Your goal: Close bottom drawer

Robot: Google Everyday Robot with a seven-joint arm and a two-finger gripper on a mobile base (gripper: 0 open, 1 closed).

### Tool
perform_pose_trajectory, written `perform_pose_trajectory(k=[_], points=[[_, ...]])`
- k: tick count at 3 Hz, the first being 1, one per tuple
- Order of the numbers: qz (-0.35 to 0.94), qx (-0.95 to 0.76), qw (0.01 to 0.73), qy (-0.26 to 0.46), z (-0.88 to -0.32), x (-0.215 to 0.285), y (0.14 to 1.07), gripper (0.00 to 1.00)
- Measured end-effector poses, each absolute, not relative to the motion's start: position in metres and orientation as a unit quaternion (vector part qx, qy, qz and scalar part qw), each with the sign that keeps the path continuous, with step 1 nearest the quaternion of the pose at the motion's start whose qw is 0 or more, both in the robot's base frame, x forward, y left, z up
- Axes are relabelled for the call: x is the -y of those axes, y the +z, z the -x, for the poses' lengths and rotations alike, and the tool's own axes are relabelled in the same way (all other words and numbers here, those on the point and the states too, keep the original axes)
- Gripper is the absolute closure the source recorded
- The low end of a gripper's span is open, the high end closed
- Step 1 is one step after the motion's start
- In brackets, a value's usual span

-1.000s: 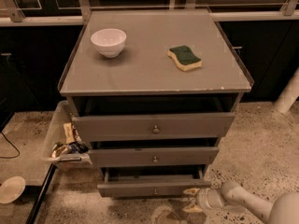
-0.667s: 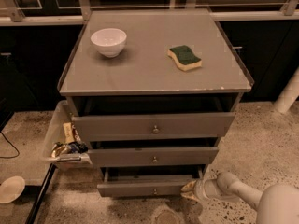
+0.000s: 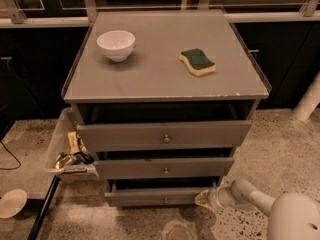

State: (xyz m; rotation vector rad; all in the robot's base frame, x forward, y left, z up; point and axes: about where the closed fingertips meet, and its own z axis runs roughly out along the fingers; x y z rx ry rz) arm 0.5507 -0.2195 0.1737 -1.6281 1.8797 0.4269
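The grey cabinet point(image 3: 165, 76) has three drawers, all pulled partly out. The bottom drawer point(image 3: 155, 197) is the lowest and slimmest, with a small round metal knob point(image 3: 165, 200); it sticks out a little from the cabinet. My gripper point(image 3: 204, 199) is low at the drawer's right end, against the front panel, at the tip of my white arm point(image 3: 250, 196) that reaches in from the lower right.
A white bowl point(image 3: 116, 45) and a green-and-yellow sponge point(image 3: 197, 62) lie on the cabinet top. A clear bin point(image 3: 67, 151) of snack packets stands to the cabinet's left. A white disc point(image 3: 11, 203) lies on the speckled floor at lower left. A white post point(image 3: 307, 101) stands at right.
My gripper has moved level to the bottom drawer's right end. The bottom drawer has slid further in.
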Motion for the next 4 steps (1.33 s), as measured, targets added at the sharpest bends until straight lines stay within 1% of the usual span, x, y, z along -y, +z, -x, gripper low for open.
perform_pose_trajectory(k=[3,4], points=[[0.615,-0.71,0.304,0.161,-0.5507,0.2194,0.1736,0.17],[0.615,-0.71,0.304,0.161,-0.5506,0.2192,0.1736,0.0]])
